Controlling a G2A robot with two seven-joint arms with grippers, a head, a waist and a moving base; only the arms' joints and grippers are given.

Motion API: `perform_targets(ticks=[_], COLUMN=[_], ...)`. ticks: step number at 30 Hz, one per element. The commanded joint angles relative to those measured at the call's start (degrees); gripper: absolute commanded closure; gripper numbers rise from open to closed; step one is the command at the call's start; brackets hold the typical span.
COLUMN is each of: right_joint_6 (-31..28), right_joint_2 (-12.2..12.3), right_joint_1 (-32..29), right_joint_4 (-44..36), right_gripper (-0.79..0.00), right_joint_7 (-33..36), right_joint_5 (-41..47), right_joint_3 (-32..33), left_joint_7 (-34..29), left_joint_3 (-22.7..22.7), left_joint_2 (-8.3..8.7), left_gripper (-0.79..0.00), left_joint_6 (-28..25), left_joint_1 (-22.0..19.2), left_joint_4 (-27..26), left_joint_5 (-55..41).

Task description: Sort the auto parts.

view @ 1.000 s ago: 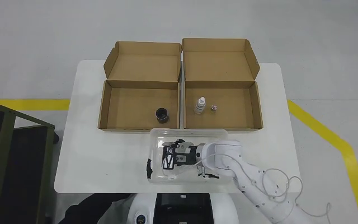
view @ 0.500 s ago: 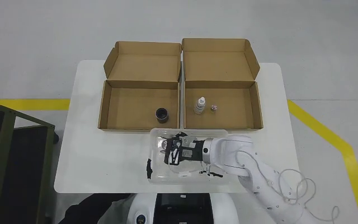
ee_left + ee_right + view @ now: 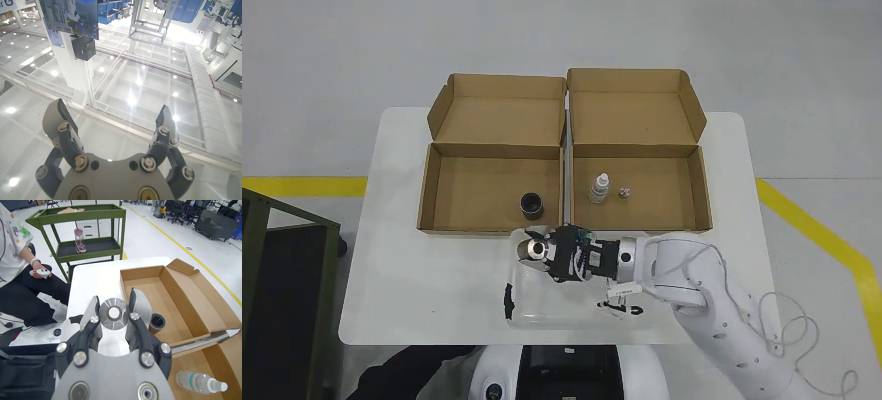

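My right gripper (image 3: 535, 248) (image 3: 114, 303) is shut on a round silver metal disc (image 3: 534, 247) (image 3: 114, 313) with a centre hole. It hangs over the far left corner of the clear plastic tray (image 3: 542, 318), just short of the left cardboard box (image 3: 472, 190) (image 3: 170, 298). That box holds a dark cylindrical part (image 3: 532, 206) (image 3: 157, 322). The right box (image 3: 672, 190) holds a small spray bottle (image 3: 598, 186) (image 3: 196, 382) and a tiny part (image 3: 624, 192). Black parts (image 3: 509, 297) lie in the tray. My left gripper (image 3: 111, 106) points at the ceiling, open and holding nothing.
Both boxes stand with lids open at the far side of the white table (image 3: 402, 250). A green cart (image 3: 282, 290) (image 3: 85, 228) stands beyond the table's left edge, and a seated person holds a controller (image 3: 42, 273) there.
My right gripper has risen out of the tray with the silver disc and shifted toward the far left corner, closer to the left box.
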Motion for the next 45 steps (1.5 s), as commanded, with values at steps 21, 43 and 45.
perform_targets(ticks=[21, 43, 45], right_joint_6=[2.29, 5.36, 5.14], right_joint_2=[0.91, 1.03, 1.05], right_joint_1=[-0.84, -1.69, -1.61], right_joint_4=[-5.74, -6.02, -5.6], right_gripper=[0.0, 0.0, 0.0], right_joint_7=[-7.06, -12.7, -12.27], right_joint_5=[4.66, 4.44, 3.95], right_joint_3=[8.16, 10.01, 9.75], left_joint_7=[0.0, 0.0, 0.0], left_joint_3=[0.0, 0.0, 0.0], left_joint_2=[0.0, 0.0, 0.0], left_gripper=[-0.785, -0.785, -0.785], left_joint_6=[0.0, 0.0, 0.0], left_joint_1=[0.0, 0.0, 0.0], left_joint_4=[0.0, 0.0, 0.0], left_joint_5=[0.0, 0.0, 0.0])
